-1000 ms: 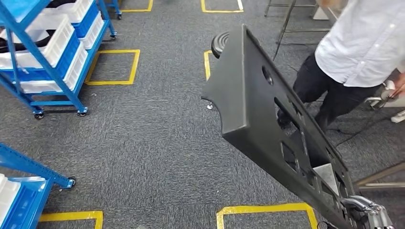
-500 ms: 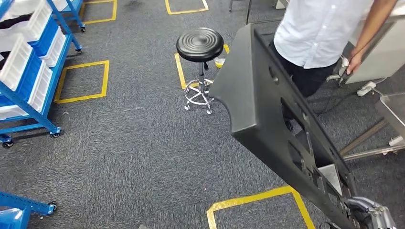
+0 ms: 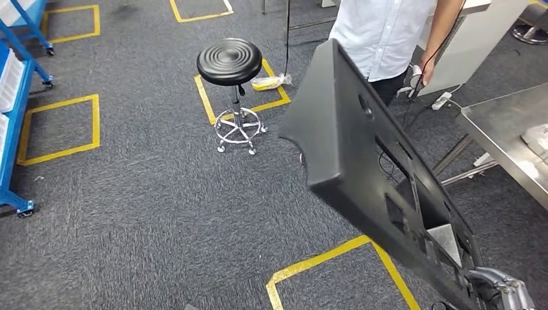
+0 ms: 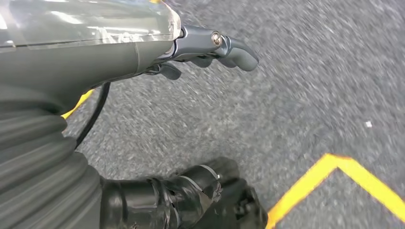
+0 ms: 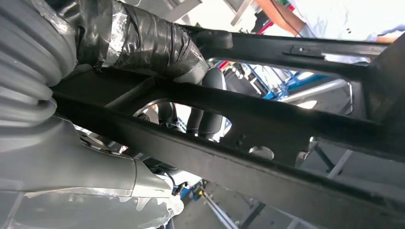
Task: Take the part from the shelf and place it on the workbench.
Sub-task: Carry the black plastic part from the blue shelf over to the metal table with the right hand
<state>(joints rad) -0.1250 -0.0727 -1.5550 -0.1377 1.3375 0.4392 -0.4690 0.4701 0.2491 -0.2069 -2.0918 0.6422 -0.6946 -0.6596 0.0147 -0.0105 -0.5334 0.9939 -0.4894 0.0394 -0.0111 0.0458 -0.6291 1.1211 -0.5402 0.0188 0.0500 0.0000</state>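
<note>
The part [image 3: 349,142] is a long black plastic panel with several cut-outs, and it slants up from the lower right of the head view. My right hand [image 3: 501,290] grips its lower end. In the right wrist view the dark fingers [image 5: 205,119] reach through an opening and wrap a bar of the part [image 5: 296,114]. My left hand [image 4: 119,52] hangs above the grey carpet with thumb and fingers apart, holding nothing. The workbench [image 3: 501,126], a steel table, stands at the right edge, beyond the panel.
A person in a white shirt [image 3: 381,32] stands just behind the panel's top, next to the workbench. A black round stool [image 3: 230,61] stands on the carpet ahead at the left. A blue shelf [image 3: 13,110] is at the far left. Yellow tape squares [image 3: 323,261] mark the floor.
The camera has turned right, so the whole scene slid left: the blue shelves have nearly left the picture and the stool and steel workbench have come in. The panel stays in my right hand.
</note>
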